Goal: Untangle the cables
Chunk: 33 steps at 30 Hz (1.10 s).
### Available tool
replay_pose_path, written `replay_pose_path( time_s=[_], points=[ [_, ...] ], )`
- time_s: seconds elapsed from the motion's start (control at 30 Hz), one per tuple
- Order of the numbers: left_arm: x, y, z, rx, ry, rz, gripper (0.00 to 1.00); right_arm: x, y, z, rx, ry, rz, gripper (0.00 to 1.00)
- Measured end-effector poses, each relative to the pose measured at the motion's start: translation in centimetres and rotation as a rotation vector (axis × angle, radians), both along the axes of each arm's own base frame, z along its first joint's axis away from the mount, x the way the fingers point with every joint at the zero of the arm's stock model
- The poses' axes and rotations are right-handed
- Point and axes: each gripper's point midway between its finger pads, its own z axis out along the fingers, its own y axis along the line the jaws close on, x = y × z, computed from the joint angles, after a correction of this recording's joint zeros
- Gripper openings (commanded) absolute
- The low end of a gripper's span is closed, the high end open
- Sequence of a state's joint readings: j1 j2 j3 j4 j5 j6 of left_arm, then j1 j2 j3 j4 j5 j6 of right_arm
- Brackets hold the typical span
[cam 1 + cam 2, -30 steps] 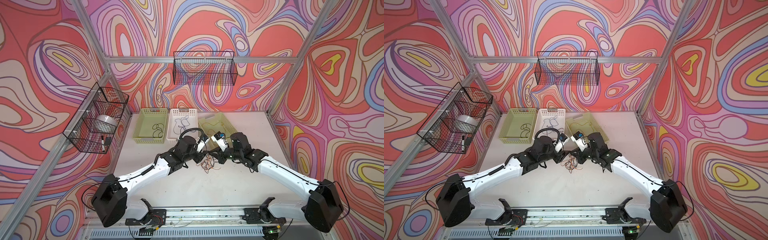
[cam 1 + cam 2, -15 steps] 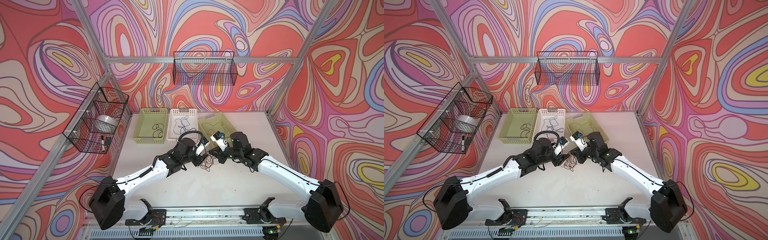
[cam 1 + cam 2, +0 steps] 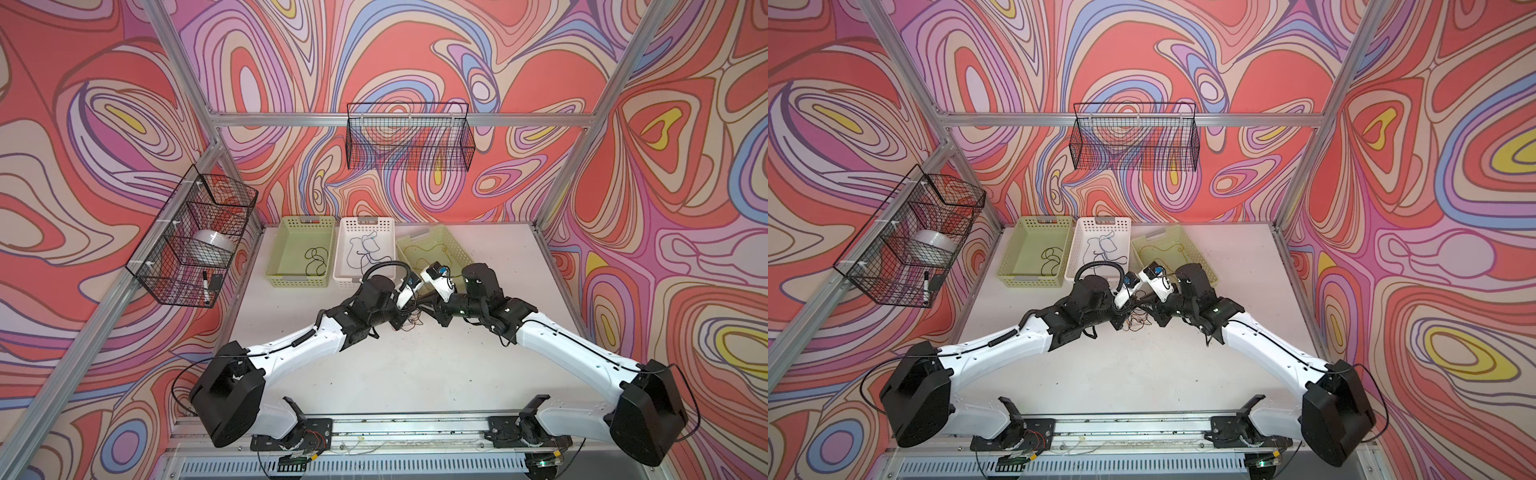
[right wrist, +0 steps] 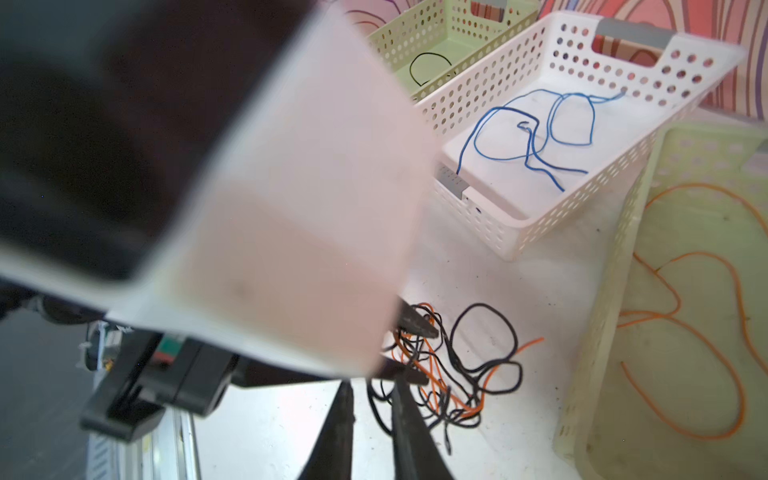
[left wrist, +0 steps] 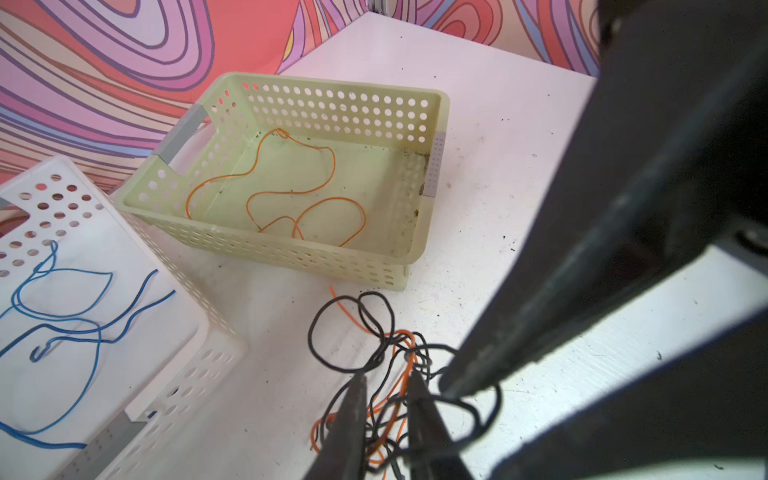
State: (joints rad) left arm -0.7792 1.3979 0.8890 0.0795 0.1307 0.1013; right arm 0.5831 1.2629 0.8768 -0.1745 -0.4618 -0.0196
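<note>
A tangle of black and orange cables [image 3: 412,321] [image 3: 1137,320] hangs above the white table at my two grippers. My left gripper [image 5: 387,377] is at the tangle [image 5: 399,353], its jaws a narrow gap apart with orange and black strands between them. My right gripper [image 4: 371,387] stands at the tangle's [image 4: 457,374] edge, jaws slightly open, one black strand crossing the gap. Separate cables lie in the baskets: orange [image 5: 299,195], blue [image 4: 532,129] and dark [image 3: 316,262].
Three baskets stand at the back: green [image 3: 305,222], white [image 3: 365,223] and a skewed yellow-green one [image 3: 451,245] close behind the grippers. Wire baskets hang on the back wall [image 3: 409,141] and the left wall [image 3: 195,241]. A metal rail [image 3: 399,424] runs along the front edge.
My left gripper's jaws have narrowed round some strands. My right gripper, shut before, has parted its jaws.
</note>
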Motion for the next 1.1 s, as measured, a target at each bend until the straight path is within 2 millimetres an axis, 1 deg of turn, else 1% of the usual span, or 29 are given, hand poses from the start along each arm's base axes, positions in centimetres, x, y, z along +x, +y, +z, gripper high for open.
replay_pose_path(
  time_s=[0.03, 0.13, 0.27, 0.33, 0.43, 0.47, 0.5, 0.57, 0.63, 0.67, 0.73, 0.8, 0.83, 1.1],
  points=[
    [0.0, 0.0, 0.4, -0.008, -0.006, 0.001, 0.06, 0.2, -0.2, -0.2, -0.006, -0.004, -0.021, 0.43],
    [-0.2, 0.2, 1.4, -0.030, -0.018, 0.002, 0.03, 0.8, -1.2, -1.1, -0.025, -0.009, -0.094, 0.49],
    [-0.5, 0.3, 2.3, -0.054, -0.018, 0.003, 0.00, 1.1, -2.0, -1.9, -0.023, -0.001, -0.157, 0.50],
    [-0.7, 0.3, 2.5, -0.063, -0.014, -0.003, 0.00, 1.2, -2.0, -2.1, -0.012, 0.012, -0.171, 0.51],
    [-1.0, 0.1, 2.8, -0.073, 0.000, -0.014, 0.00, 1.6, -1.7, -1.8, 0.023, 0.018, -0.182, 0.50],
    [-1.1, 0.1, 2.9, -0.077, 0.005, -0.016, 0.00, 1.7, -1.5, -1.7, 0.033, 0.019, -0.182, 0.48],
    [-1.1, 0.0, 3.1, -0.081, 0.008, -0.020, 0.00, 1.8, -1.3, -1.6, 0.048, 0.020, -0.179, 0.45],
    [-1.2, -0.1, 3.6, -0.090, 0.009, -0.024, 0.00, 1.9, -0.9, -1.6, 0.069, 0.029, -0.169, 0.34],
    [-1.2, -0.1, 4.1, -0.097, 0.005, -0.024, 0.00, 1.9, -0.6, -1.8, 0.079, 0.043, -0.160, 0.17],
    [-1.2, 0.0, 4.3, -0.098, 0.001, -0.022, 0.00, 1.9, -0.4, -2.0, 0.079, 0.051, -0.155, 0.12],
    [-1.2, 0.1, 5.2, -0.106, -0.011, -0.017, 0.00, 1.8, -0.3, -2.5, 0.079, 0.072, -0.153, 0.05],
    [-1.1, 0.4, 6.0, -0.108, -0.024, -0.002, 0.00, 1.6, -0.4, -2.8, 0.080, 0.081, -0.154, 0.01],
    [-1.0, 0.7, 6.4, -0.105, -0.030, 0.010, 0.00, 1.5, -0.4, -2.9, 0.084, 0.084, -0.153, 0.00],
    [-0.7, 2.6, 6.7, -0.033, -0.046, 0.099, 0.00, 1.3, -0.1, -2.7, 0.131, 0.077, -0.144, 0.00]
  ],
)
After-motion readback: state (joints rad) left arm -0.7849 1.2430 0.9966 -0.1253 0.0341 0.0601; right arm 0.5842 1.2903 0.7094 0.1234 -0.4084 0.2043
